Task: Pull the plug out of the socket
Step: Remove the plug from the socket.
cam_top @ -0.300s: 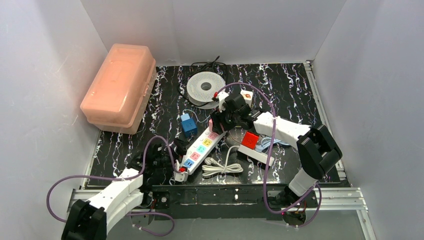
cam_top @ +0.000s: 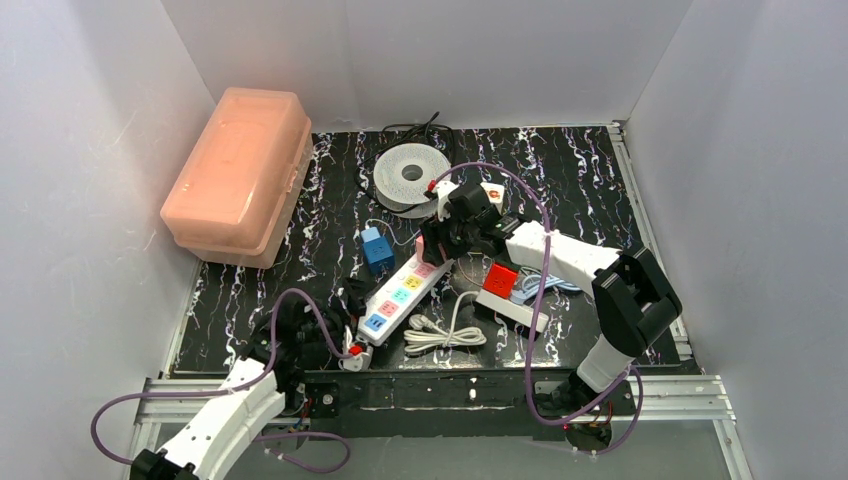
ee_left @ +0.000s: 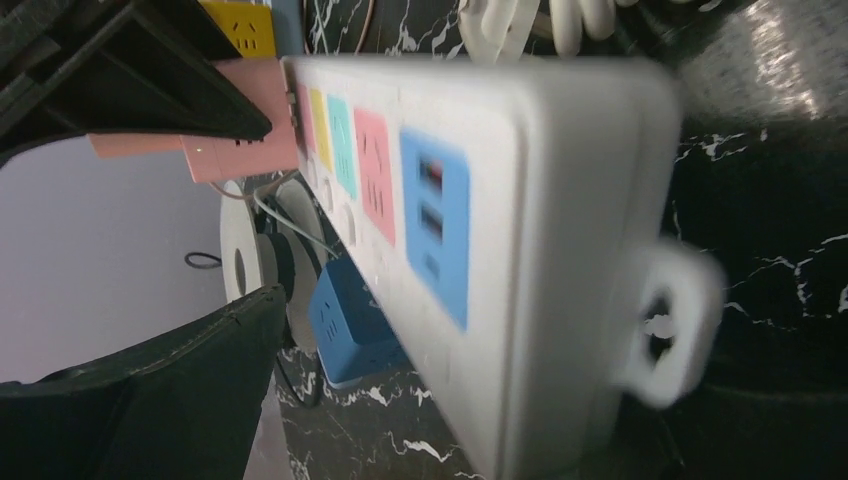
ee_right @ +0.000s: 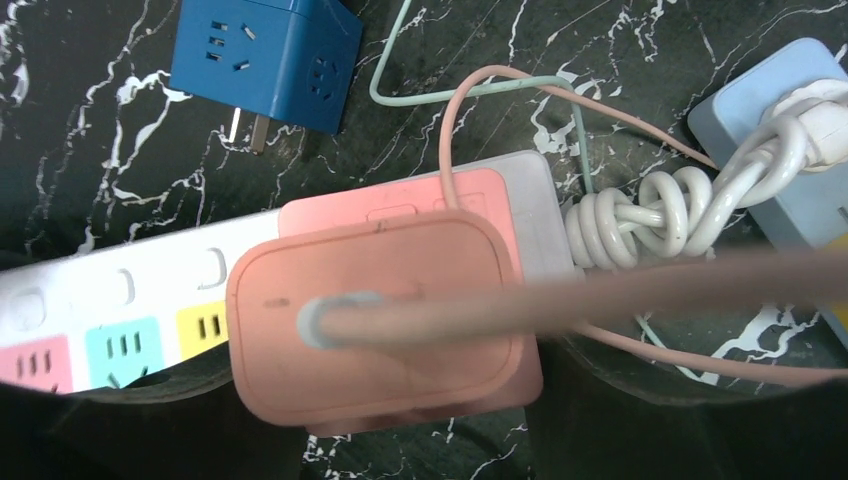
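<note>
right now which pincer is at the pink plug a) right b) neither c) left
a, the right pincer has the pink plug between its fingers at the far end of the power strip, while the left pincer is open at the near end

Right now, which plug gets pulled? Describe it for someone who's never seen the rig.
On the black marbled table, a white power strip with coloured sockets lies diagonally at centre. At its far end, in the right gripper, sits the pink plug: flat, square, pink cord, unlike the loose blue cube adapter beside it.
</note>
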Robot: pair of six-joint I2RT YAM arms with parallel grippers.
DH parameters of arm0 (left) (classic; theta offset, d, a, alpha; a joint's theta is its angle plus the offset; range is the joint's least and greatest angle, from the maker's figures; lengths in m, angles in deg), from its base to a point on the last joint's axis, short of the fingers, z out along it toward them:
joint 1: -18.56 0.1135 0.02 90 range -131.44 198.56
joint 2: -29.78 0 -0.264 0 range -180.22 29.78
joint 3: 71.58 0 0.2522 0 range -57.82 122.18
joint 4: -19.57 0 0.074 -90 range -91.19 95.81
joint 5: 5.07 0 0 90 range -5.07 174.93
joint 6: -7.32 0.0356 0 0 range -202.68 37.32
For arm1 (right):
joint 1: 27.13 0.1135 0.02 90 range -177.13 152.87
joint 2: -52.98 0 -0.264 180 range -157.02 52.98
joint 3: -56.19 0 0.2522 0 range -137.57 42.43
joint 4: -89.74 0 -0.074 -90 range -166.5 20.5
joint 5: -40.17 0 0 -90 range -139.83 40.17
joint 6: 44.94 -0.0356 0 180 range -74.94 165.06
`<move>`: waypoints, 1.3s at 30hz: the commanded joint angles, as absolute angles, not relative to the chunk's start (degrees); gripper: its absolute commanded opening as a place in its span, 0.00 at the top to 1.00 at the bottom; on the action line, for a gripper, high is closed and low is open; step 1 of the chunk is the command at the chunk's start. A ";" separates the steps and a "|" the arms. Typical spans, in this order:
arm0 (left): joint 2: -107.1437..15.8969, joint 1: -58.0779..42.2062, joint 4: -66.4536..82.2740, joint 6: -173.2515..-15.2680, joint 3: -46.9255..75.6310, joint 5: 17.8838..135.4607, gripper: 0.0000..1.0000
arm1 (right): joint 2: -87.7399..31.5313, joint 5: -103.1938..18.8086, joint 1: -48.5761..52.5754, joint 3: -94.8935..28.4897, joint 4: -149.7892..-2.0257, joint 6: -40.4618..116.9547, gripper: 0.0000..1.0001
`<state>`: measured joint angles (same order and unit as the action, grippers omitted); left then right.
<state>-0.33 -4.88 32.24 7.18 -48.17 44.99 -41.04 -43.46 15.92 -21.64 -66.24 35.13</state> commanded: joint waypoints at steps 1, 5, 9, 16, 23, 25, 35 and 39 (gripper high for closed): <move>3.71 -5.22 26.09 12.92 -48.77 37.04 0.06 | -39.90 -39.27 14.97 -25.69 -71.15 29.21 0.99; 7.66 -5.17 21.56 16.46 -50.09 35.89 0.08 | -39.31 -37.11 13.86 -25.16 -72.30 27.73 0.99; 8.04 -5.13 22.40 16.07 -50.94 36.42 0.04 | -39.25 -36.24 13.74 -25.24 -72.54 27.39 0.99; -1.63 -5.17 33.91 16.11 -49.99 38.84 0.02 | -39.45 -35.40 13.74 -24.85 -72.87 27.11 0.99; -9.06 -5.17 42.03 17.59 -47.80 42.78 0.06 | -39.50 -35.03 13.74 -24.71 -72.82 27.00 0.99; -9.97 -5.16 42.37 18.99 -47.18 43.25 0.09 | -39.51 -34.85 13.74 -24.72 -72.73 27.04 0.99; -15.69 -5.17 49.19 21.56 -42.11 43.20 0.41 | -39.70 -34.10 13.75 -25.47 -71.61 26.83 0.99; -15.45 -5.17 48.24 21.79 -41.27 42.87 0.61 | -39.84 -33.88 13.83 -25.70 -71.24 26.86 0.99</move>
<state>-15.10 -4.75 46.08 20.76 -43.82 45.95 -41.06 -43.16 11.16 -21.69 -67.51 30.12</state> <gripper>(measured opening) 0.468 0.715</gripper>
